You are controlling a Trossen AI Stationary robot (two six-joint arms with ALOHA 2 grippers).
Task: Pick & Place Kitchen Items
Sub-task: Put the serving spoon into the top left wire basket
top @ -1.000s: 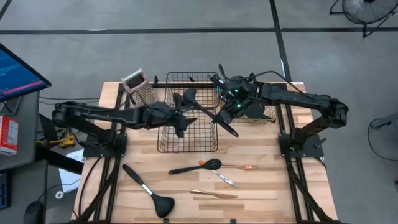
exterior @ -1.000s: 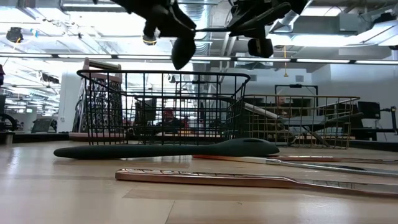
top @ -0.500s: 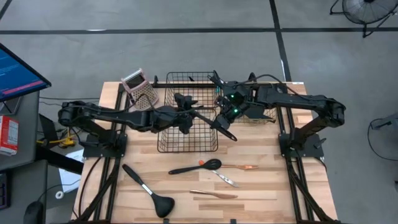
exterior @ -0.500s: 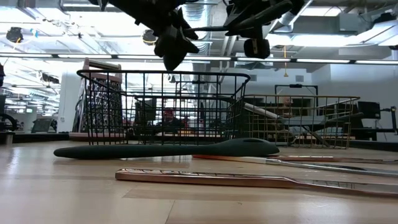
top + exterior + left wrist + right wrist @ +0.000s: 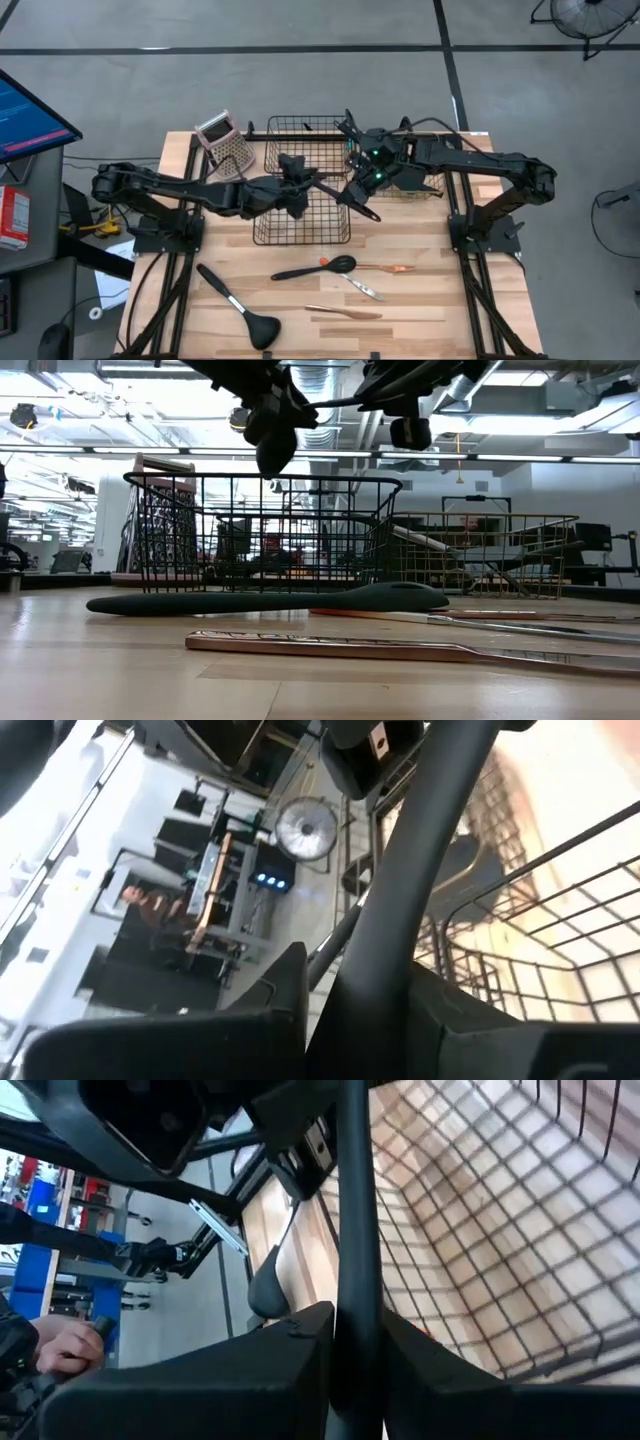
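From above, the left tool (image 5: 298,188) is now hanging over the black wire basket (image 5: 300,238). It has moved in a little toward the right tool (image 5: 372,178), which is staying over the basket's right side. A black utensil (image 5: 362,207) is bridging the two, in the air above the basket. The left tool was wide apart a second ago and is now closing on the handle, so I judge a handover is beginning. The other utensils, such as the ladle (image 5: 240,310), are still waiting on the worktop (image 5: 180,330). Which kind of utensil is being passed is hard to tell here, because the arms are covering most of it.

From the worktop level, the handle (image 5: 335,402) is running nearly level between the left tool (image 5: 272,435) and the right tool (image 5: 405,420), high over the basket (image 5: 260,530). Both arms are cut off by the frame.

In the left wrist view, the handle (image 5: 400,920) is passing between the fingers (image 5: 270,1010), and they seem to be pressing on it.

In the right wrist view, the fingers (image 5: 290,1350) are clamping the same handle (image 5: 358,1230); its head is hidden.
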